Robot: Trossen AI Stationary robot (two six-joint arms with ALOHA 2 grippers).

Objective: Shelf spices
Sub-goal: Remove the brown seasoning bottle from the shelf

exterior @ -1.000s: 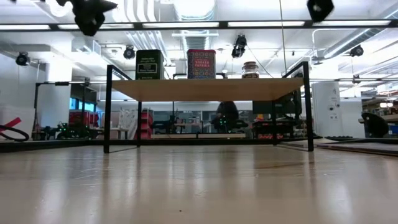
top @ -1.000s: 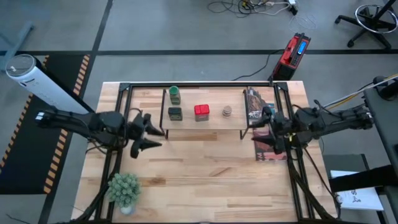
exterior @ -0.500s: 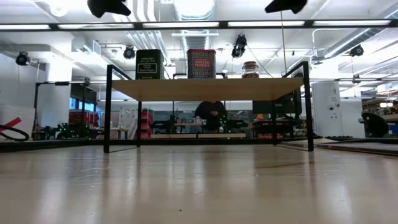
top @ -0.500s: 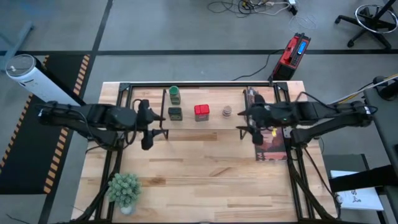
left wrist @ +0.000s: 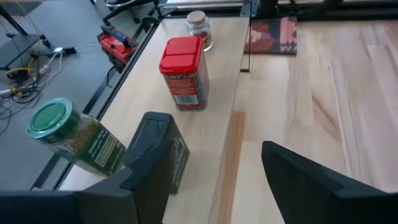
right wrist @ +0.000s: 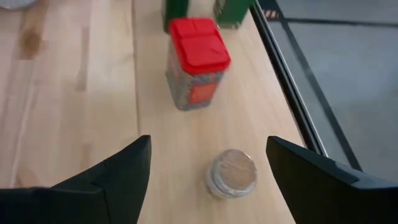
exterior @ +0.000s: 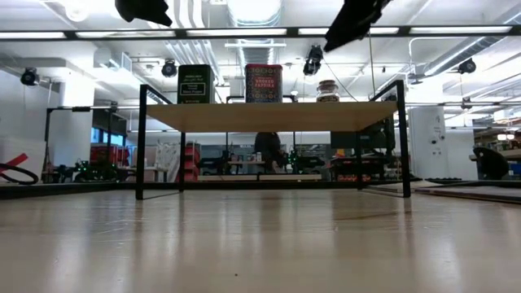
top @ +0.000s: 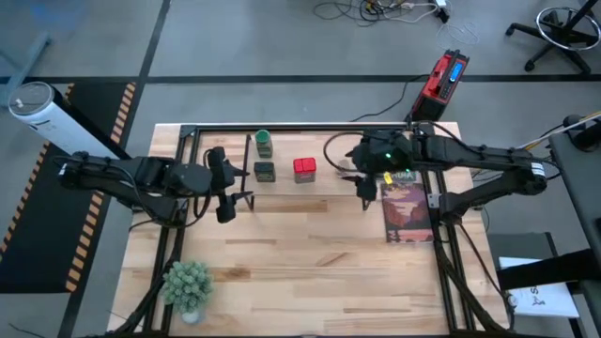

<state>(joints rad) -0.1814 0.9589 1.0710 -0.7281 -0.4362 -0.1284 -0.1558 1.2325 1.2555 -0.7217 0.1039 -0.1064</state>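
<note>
While all four spices sit on the shelf point(top: 310, 186) | left gripper point(top: 228, 194) part open at 9 o'clock | right gripper point(right wrist: 205, 165) wide open over round tan-brown jar point(right wrist: 231, 173), 3 o'clock end | red square tin point(top: 304, 168) mid-shelf, dark square tin point(top: 264, 171) and green-capped jar point(top: 264, 143) toward 10 o'clock | step: apparently final adjustment; next: descend squarely, or retreat.

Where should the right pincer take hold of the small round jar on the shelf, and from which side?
Probably by its round sides just under the lid, from above: the round jar stands upright, apart from the red tin, and the open right pincer is still above it.
</note>
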